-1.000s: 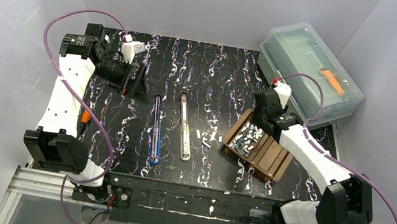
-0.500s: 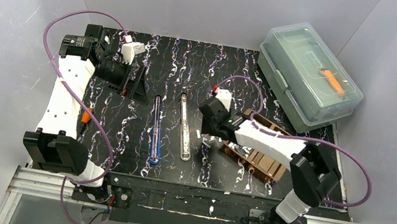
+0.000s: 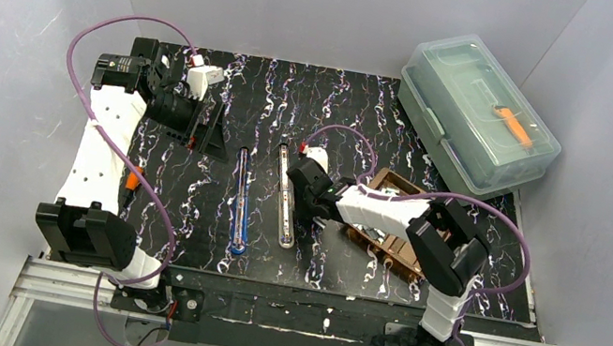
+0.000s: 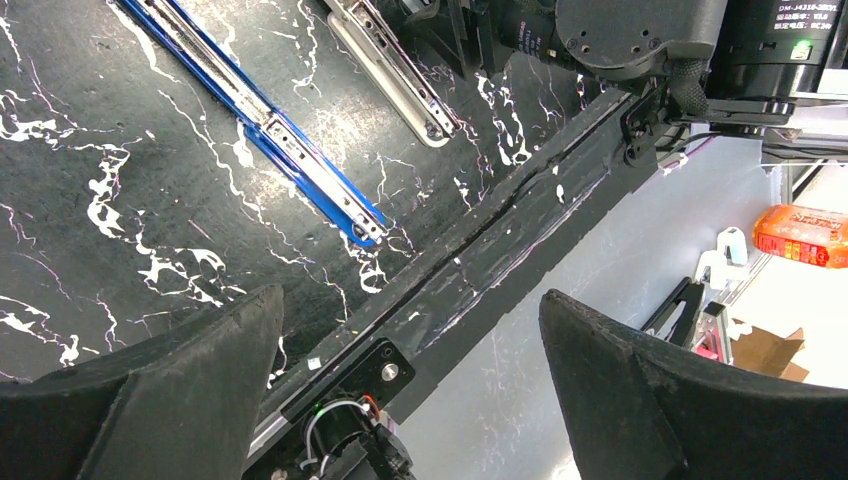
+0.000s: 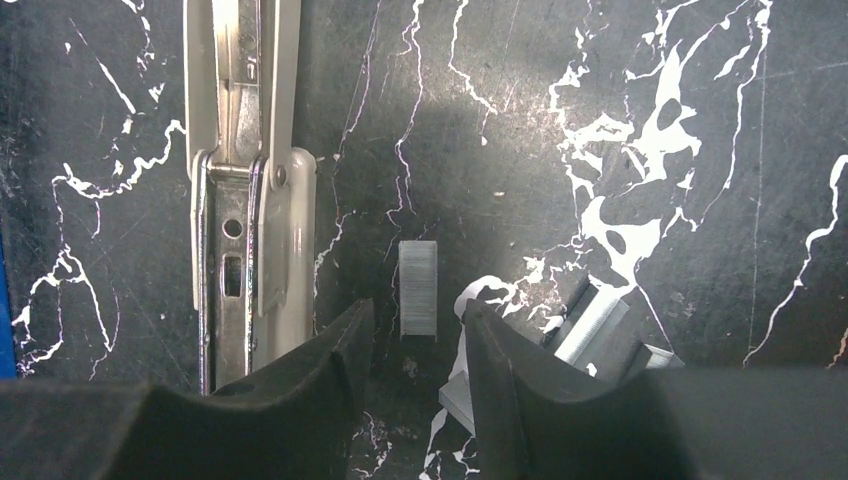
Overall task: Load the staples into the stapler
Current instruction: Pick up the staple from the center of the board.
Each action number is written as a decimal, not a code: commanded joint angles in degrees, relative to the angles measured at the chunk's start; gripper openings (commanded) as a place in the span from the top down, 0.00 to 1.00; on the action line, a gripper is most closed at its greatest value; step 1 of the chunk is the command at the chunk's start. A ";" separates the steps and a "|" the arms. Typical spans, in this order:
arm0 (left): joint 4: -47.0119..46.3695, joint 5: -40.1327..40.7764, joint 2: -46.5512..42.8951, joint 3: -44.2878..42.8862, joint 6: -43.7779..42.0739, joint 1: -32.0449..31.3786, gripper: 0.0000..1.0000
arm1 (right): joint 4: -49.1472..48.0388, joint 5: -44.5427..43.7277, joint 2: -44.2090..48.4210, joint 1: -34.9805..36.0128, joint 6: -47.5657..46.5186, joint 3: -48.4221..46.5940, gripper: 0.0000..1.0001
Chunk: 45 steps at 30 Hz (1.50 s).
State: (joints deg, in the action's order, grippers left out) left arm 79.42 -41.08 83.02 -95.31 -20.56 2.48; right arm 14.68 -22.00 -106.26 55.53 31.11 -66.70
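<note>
Loading has not begun, by my read. The cream stapler (image 5: 245,200) lies opened flat at upper left, with no strip visible in it. One staple strip (image 5: 418,288) lies on the table (image 5: 600,120) just beside it, mid-frame. The right gripper (image 5: 415,345) hangs at the strip, jaws partway apart and gripping nothing. The left gripper (image 4: 410,300) gapes wide and empty. Left to do: pick, seat, close.

We lose the beige stapler (image 5: 250,200) past the top edge of the right wrist view. Right of it, a finger (image 5: 530,390) half-hides some staples (image 5: 592,328). From above, the right arm (image 3: 373,206) covers much of the tray (image 3: 403,250).
</note>
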 commanded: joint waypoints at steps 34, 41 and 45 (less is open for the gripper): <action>-6.20 -9.71 -11.06 3.70 -30.04 -3.14 0.01 | 6.96 22.27 15.85 -2.64 4.24 -13.02 0.85; -26.25 -6.59 -30.54 24.95 -51.13 -7.59 0.01 | 0.99 39.24 16.11 -4.59 10.11 -13.54 0.84; -36.47 -5.12 -37.76 33.21 -59.66 -9.51 0.01 | -3.93 45.93 15.92 -5.29 14.48 -13.22 0.83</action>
State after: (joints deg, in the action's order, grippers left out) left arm 55.72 -47.16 49.47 -67.48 -66.50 -5.63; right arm 17.78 13.54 -90.50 51.00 40.45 -78.76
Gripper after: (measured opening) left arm 0.992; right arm 0.218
